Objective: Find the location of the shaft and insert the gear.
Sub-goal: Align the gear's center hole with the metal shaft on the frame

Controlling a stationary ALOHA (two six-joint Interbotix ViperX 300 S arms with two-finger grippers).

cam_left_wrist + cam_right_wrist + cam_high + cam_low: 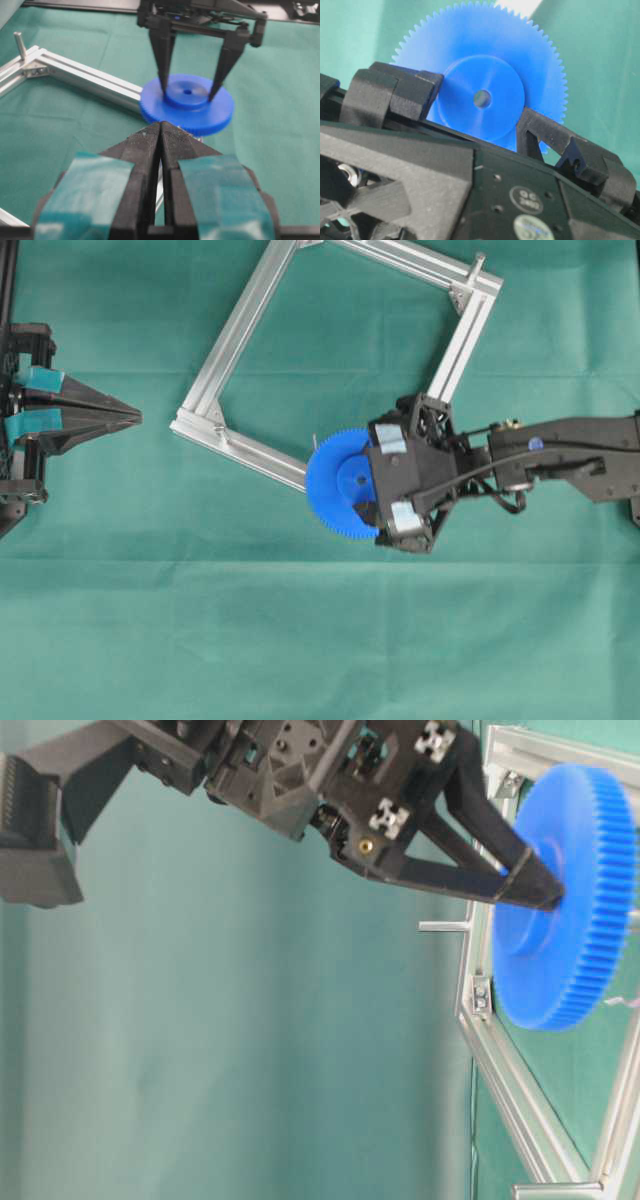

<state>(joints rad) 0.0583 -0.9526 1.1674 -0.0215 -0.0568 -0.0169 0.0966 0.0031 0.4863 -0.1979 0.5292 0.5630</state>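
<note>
Toothed blue plastic gear [338, 483], raised round hub

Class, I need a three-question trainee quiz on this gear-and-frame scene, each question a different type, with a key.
1. True or false: the right tool grips the gear by its toothed rim.
2. Which is shut with nothing in it? A) left tool B) right tool
3. Fill in: the gear sits over a rail of the aluminium ____.

Key: 1 false, its fingers clamp the raised hub; 2 A; 3 frame.
</note>
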